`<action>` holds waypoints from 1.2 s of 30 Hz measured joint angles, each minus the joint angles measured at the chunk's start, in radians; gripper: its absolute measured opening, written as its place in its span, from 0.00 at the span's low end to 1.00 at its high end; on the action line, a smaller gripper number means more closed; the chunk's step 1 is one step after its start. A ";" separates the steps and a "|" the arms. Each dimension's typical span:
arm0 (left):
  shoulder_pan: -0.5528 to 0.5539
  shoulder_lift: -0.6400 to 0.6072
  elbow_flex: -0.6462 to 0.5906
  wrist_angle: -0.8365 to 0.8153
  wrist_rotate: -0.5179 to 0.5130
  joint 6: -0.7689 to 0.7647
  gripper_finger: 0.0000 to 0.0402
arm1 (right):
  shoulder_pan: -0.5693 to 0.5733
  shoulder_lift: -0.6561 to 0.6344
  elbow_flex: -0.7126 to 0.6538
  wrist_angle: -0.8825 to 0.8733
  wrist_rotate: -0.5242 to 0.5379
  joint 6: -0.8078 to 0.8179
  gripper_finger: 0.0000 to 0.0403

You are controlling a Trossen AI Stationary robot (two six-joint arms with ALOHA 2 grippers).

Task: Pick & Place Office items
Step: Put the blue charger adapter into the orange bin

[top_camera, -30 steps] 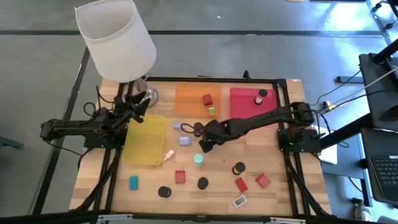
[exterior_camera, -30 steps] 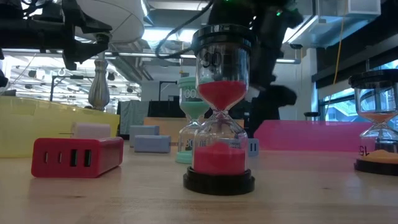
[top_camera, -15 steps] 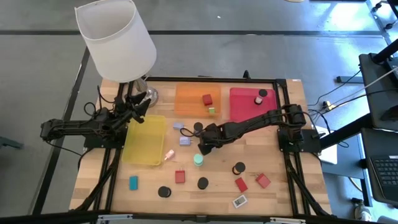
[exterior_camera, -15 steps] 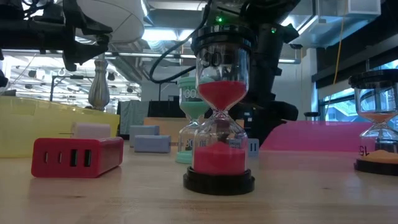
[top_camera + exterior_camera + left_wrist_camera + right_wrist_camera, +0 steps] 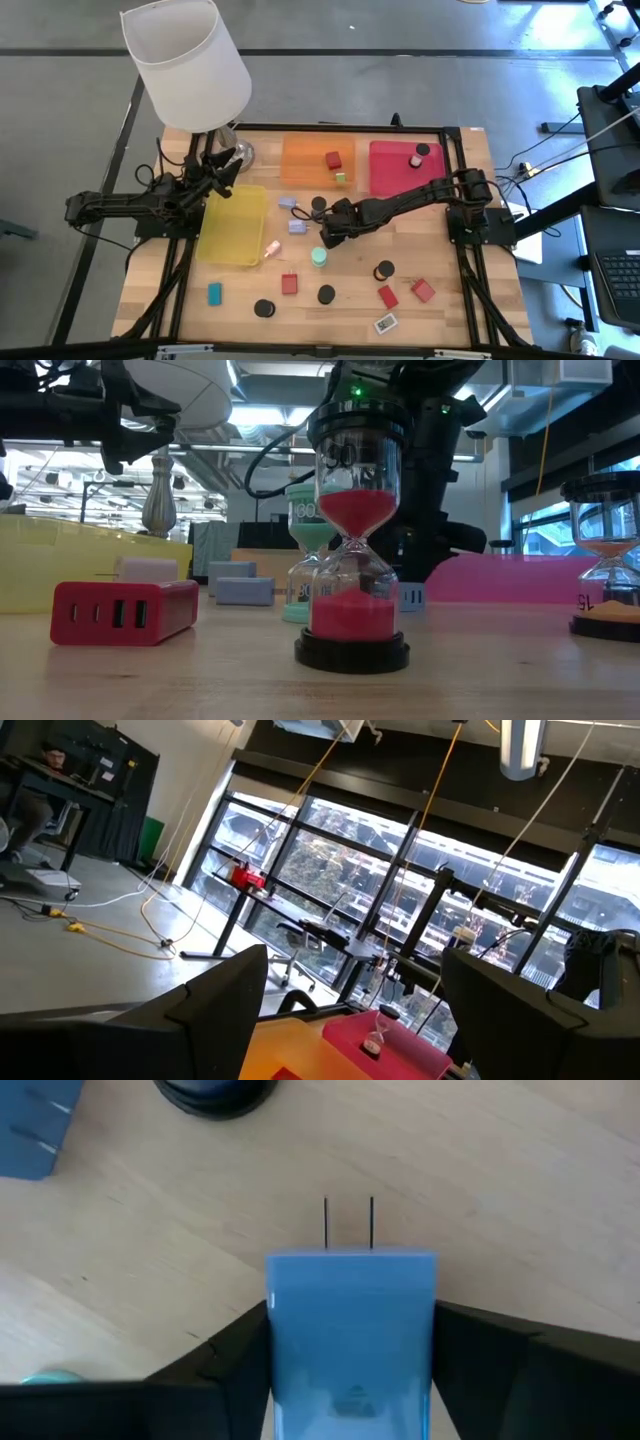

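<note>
The left gripper (image 5: 226, 163) waits by the lamp (image 5: 187, 64) above the yellow tray (image 5: 233, 225), jaws spread and empty, while at mid-table the right gripper (image 5: 328, 236) has its jaws clamped on a blue plug block (image 5: 350, 1335), just above the mint cylinder (image 5: 319, 257)

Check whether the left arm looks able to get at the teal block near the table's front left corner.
Probably yes: the left hand sits by the yellow plastic tray, and only bare wood surrounds the teal block.

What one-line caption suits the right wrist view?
Right hand closed on a blue plug-in charger, prongs forward, above the wooden table.
</note>
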 joint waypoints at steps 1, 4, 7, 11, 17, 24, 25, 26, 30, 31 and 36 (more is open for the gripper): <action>0.000 0.000 0.000 0.000 0.000 0.000 0.73 | 0.000 -0.004 0.000 -0.004 -0.004 -0.001 0.53; 0.000 0.000 0.000 0.000 0.000 0.000 0.73 | -0.004 -0.034 -0.007 -0.057 0.002 0.004 0.53; 0.000 0.000 0.000 -0.001 0.000 0.000 0.73 | -0.022 -0.093 -0.005 -0.071 0.052 0.020 0.56; 0.000 0.000 0.000 -0.001 0.000 0.000 0.73 | -0.070 -0.158 -0.004 -0.111 0.119 0.026 0.64; 0.000 0.000 0.000 -0.001 0.000 0.000 0.73 | -0.171 -0.252 -0.003 -0.109 0.180 0.026 0.53; 0.000 0.000 0.000 -0.001 0.000 0.000 0.73 | -0.236 -0.281 -0.003 -0.133 0.068 0.024 0.23; 0.000 0.000 0.000 -0.001 0.000 0.000 0.73 | -0.233 -0.281 -0.003 -0.135 0.047 0.027 0.19; 0.000 0.000 0.000 -0.001 0.000 0.000 0.73 | -0.226 -0.281 -0.003 -0.135 0.040 0.032 0.16; 0.000 0.000 0.000 -0.001 0.000 0.000 0.73 | -0.188 -0.281 -0.002 -0.142 0.129 0.106 0.12; 0.000 0.000 0.000 -0.001 0.000 0.000 0.73 | -0.182 -0.281 -0.002 -0.149 0.147 0.126 0.13; 0.000 0.000 0.000 -0.001 0.001 0.000 0.73 | -0.172 -0.281 -0.002 -0.175 0.168 0.223 0.25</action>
